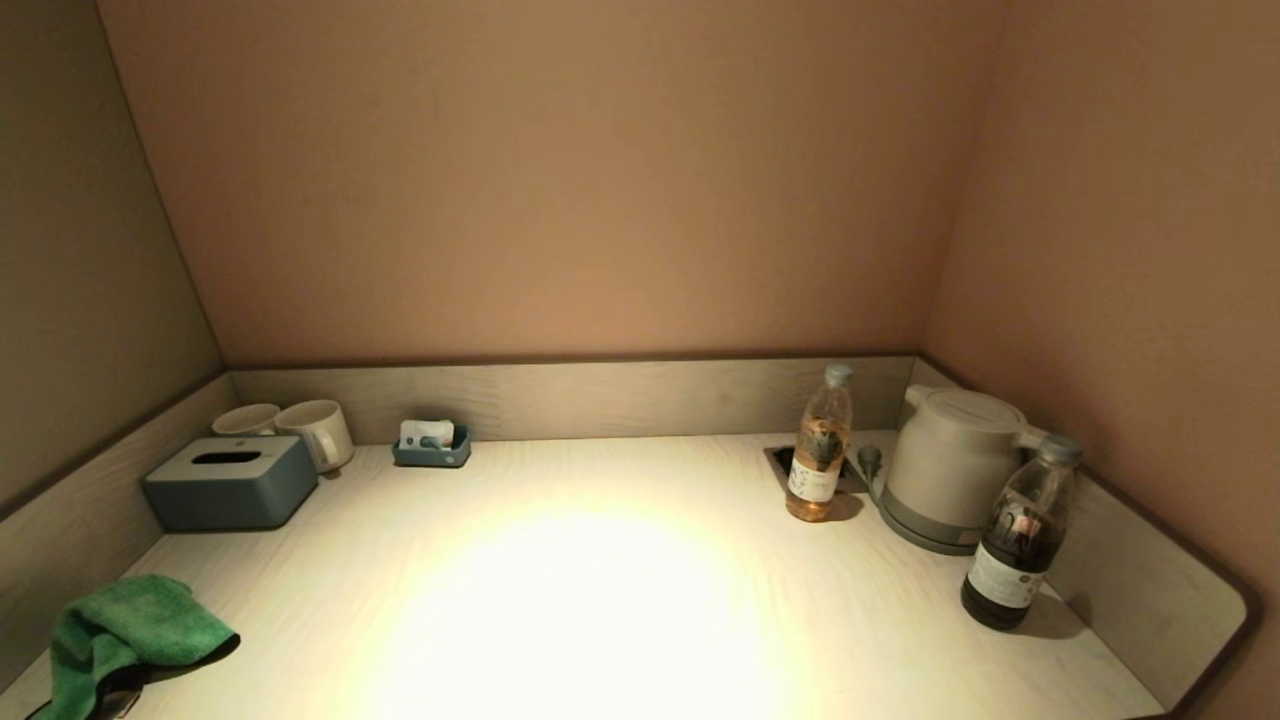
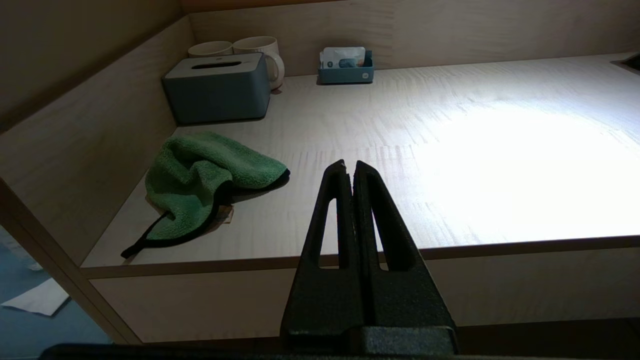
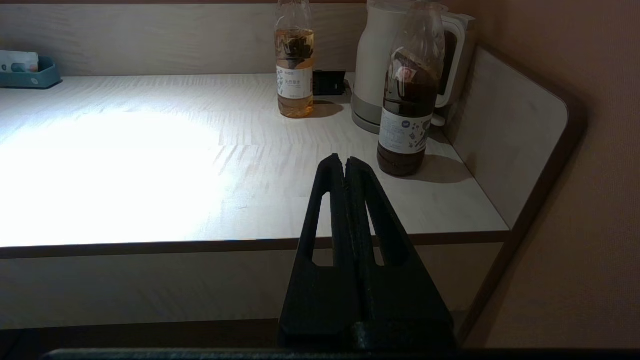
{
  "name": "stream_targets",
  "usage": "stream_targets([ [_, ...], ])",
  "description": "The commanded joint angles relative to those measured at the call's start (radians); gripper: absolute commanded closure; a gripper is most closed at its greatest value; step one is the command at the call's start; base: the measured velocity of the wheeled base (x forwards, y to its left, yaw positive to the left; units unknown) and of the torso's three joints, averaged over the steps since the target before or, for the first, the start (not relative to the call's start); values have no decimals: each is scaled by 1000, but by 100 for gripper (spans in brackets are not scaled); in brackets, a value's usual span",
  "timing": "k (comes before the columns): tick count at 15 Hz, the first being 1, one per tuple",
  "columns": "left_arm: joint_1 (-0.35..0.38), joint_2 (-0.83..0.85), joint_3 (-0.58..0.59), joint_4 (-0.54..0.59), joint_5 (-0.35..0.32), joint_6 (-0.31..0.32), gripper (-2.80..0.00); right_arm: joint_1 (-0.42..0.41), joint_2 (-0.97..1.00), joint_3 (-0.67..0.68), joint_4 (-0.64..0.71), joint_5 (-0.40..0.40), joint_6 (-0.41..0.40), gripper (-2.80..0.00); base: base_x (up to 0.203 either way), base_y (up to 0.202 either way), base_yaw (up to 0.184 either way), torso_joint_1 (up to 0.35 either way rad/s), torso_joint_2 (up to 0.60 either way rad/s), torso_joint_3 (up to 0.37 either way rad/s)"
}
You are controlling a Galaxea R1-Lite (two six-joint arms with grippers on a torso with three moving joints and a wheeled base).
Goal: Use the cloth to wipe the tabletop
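A crumpled green cloth (image 1: 125,630) with a black edge lies at the near left corner of the pale wooden tabletop (image 1: 620,600); it also shows in the left wrist view (image 2: 200,180). My left gripper (image 2: 349,167) is shut and empty, held in front of the table's near edge, apart from the cloth. My right gripper (image 3: 343,162) is shut and empty, held in front of the near edge toward the right side, short of the dark bottle (image 3: 407,100). Neither gripper shows in the head view.
A grey tissue box (image 1: 230,483), two mugs (image 1: 300,430) and a small blue tray (image 1: 432,445) stand at the back left. A tea bottle (image 1: 820,445), a kettle (image 1: 950,465) and a dark bottle (image 1: 1020,550) stand at the right. Low walls (image 1: 560,400) border three sides.
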Motion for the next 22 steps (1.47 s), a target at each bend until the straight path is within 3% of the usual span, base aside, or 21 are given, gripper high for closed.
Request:
stream_targets([
  [1, 0, 0, -2, 0, 0, 0, 0, 1, 1, 0, -1, 0, 0, 0, 0, 0, 0, 0, 0, 0],
  [22, 0, 0, 0, 0, 0, 0, 0, 1, 1, 0, -1, 0, 0, 0, 0, 0, 0, 0, 0, 0],
])
